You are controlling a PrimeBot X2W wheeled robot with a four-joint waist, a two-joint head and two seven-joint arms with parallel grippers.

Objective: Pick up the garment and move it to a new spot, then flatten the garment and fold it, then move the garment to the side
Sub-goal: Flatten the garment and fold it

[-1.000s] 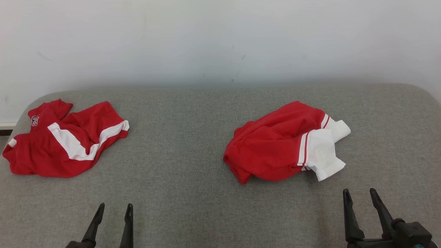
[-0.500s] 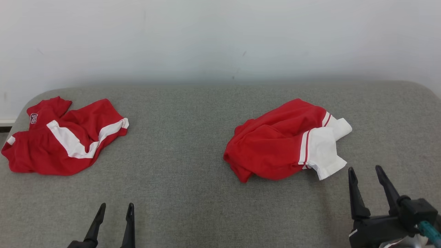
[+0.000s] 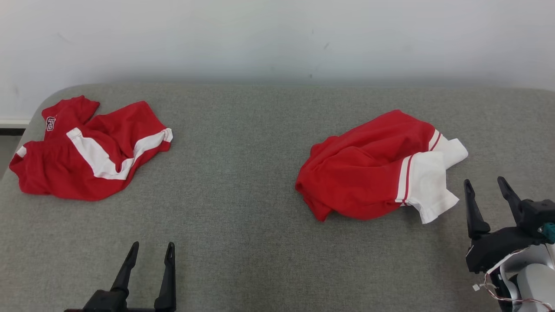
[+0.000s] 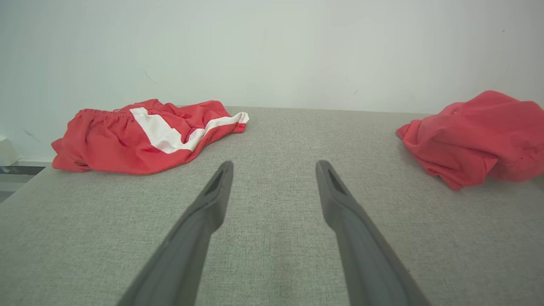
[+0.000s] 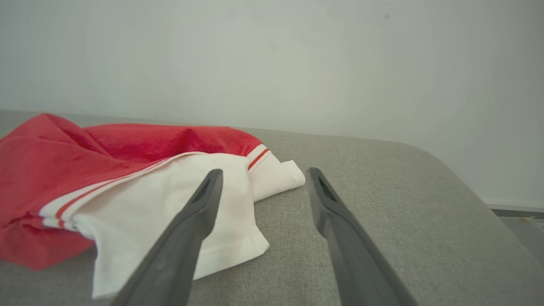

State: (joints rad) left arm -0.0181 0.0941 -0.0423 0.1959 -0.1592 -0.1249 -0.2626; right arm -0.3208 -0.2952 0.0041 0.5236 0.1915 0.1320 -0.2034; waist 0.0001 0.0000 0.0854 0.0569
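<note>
1. Garment point(image 3: 364, 173), red with white sleeves, lies crumpled on the grey cloth-covered tabletop point(image 3: 243, 186). It is at about 2 o'clock from the tabletop's middle, taking 12 o'clock as the pale wall point(image 3: 277, 39) behind.
2. Its red body bunches toward 9 o'clock. A white sleeve point(image 3: 427, 186) edged with thin red stripes spills out toward 4 o'clock, and a second white flap point(image 3: 453, 151) pokes out at 2 o'clock.
3. The right end effector point(image 3: 484, 181) is at 4 o'clock of the garment, just beside the hem of the white sleeve. Its two dark fingers point(image 3: 473, 208) stand apart with only grey cloth showing between them, tips aimed near 12 o'clock.
4. From the right wrist's own camera, one finger crosses in front of the white sleeve. I cannot tell whether it touches the fabric.
5. The left end effector point(image 3: 152, 246) is at about 7 o'clock of the tabletop, well apart from both pieces of clothing. Its fingers are spread and hold nothing, also aimed at 12 o'clock.
6. A pair of red shorts point(image 3: 56, 173) with a broad white side stripe and a small emblem lies rumpled at 10 o'clock, near the tabletop's rounded corner and well apart from the garment.
7. A wide stretch of bare grey tabletop separates the two red heaps.
</note>
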